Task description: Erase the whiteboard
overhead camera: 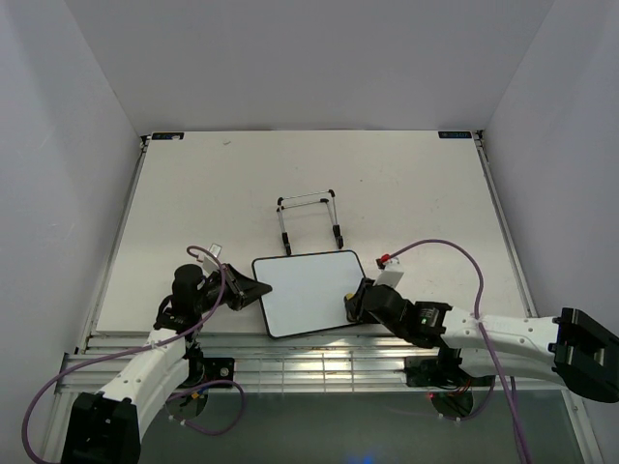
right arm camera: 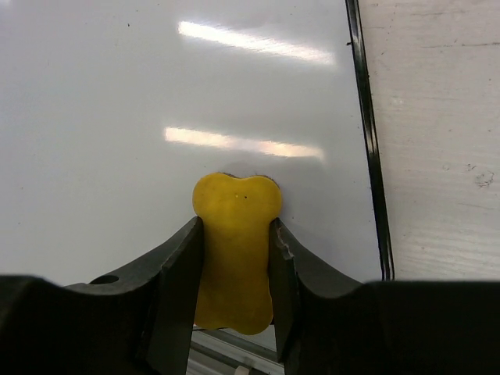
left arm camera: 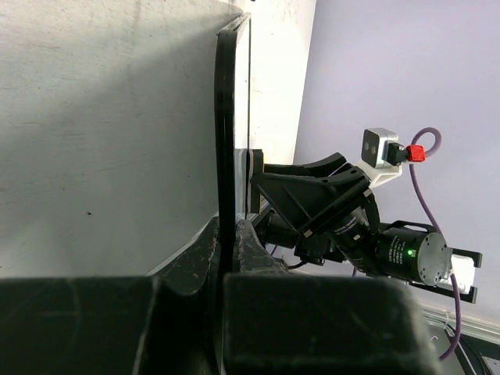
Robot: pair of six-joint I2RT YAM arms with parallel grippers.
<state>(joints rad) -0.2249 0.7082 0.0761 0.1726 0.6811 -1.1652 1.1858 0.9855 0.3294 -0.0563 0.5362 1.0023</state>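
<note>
left gripper [overhead camera: 257,290] clamped tight, right gripper [overhead camera: 352,305] pinched closed (both low, angled inward)

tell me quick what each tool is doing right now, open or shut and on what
left tool: closed, clamping the edge of the whiteboard
right tool: closed, holding the yellow eraser

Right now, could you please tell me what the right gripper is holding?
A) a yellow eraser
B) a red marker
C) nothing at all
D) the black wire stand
A: the right wrist view shows the right gripper shut on the yellow eraser, its fingers pinching both sides, with the whiteboard right behind it.
</note>
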